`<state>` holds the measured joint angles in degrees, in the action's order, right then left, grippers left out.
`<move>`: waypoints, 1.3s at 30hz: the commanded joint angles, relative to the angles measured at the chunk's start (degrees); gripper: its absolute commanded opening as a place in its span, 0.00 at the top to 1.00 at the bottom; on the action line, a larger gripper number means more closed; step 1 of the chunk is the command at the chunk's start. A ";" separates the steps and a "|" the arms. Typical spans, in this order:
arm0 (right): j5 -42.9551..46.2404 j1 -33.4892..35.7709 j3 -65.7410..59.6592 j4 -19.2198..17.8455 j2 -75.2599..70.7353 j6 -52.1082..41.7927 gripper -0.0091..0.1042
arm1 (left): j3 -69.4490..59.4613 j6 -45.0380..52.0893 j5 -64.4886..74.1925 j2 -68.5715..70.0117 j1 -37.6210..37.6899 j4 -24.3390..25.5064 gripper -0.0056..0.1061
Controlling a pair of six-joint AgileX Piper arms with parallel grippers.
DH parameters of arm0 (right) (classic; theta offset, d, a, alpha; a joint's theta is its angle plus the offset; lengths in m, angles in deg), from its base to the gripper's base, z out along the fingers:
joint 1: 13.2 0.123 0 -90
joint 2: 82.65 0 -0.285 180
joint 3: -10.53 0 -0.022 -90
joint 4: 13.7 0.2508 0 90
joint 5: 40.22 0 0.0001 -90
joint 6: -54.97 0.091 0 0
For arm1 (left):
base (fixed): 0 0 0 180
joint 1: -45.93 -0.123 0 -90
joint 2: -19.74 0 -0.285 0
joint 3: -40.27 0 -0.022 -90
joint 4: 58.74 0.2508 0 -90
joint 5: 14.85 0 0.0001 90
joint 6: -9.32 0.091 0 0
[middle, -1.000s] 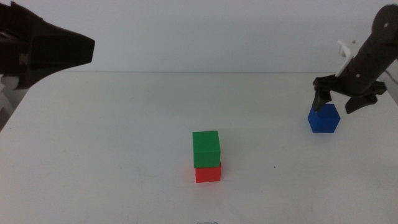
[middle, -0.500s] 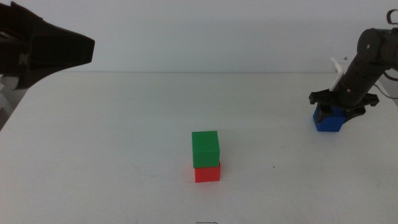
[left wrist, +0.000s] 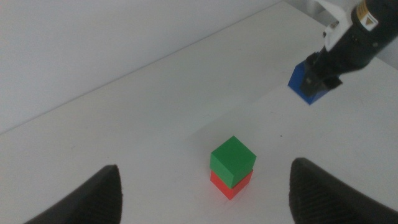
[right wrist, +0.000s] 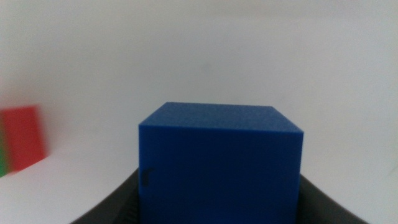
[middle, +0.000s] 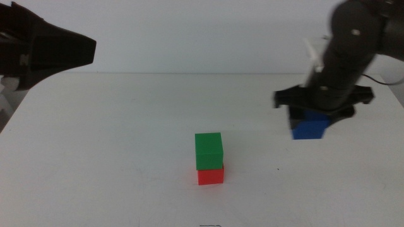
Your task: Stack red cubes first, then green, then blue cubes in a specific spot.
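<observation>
The green cube (middle: 209,150) sits on the red cube (middle: 211,176) at the middle front of the white table. My right gripper (middle: 314,113) is shut on the blue cube (middle: 308,129) and holds it above the table, to the right of the stack. In the right wrist view the blue cube (right wrist: 217,168) fills the space between the jaws, with the red cube (right wrist: 23,137) blurred beyond it. My left gripper (middle: 82,49) waits open at the far left. Its wrist view shows the green cube (left wrist: 232,158), the red cube (left wrist: 231,185) and the blue cube (left wrist: 305,84).
The white table (middle: 113,157) ends at a far edge below a plain white wall. A thin cable (middle: 385,82) lies at the far right behind my right arm.
My right gripper closed on the blue cube, lifted it off the table and carried it left toward the stack. The left arm and the stack have not moved.
</observation>
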<state>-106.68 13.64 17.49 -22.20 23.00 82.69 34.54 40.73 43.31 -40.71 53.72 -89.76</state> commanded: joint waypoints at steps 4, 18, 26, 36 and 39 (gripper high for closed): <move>-5.61 11.20 8.19 -4.76 -0.20 11.72 0.93 | 1.43 -0.02 -3.48 0.39 0.07 -2.54 0.15; -8.06 21.50 26.69 -3.09 12.89 15.37 0.93 | 1.43 -0.02 -3.48 0.39 0.07 -2.54 0.15; -8.06 20.90 26.62 -3.20 14.89 16.04 0.93 | 1.43 -0.02 -3.48 0.39 0.07 -2.54 0.15; -8.06 19.66 26.62 -2.67 15.09 15.37 0.93 | 1.43 -0.02 -3.48 0.39 0.07 -2.54 0.15; -8.06 19.66 26.62 -2.59 15.09 14.23 0.93 | 1.43 -0.02 -3.48 0.39 0.07 -2.54 0.15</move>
<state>-111.01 33.69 42.19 -23.62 41.70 98.05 34.54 40.73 43.31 -40.71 53.72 -89.76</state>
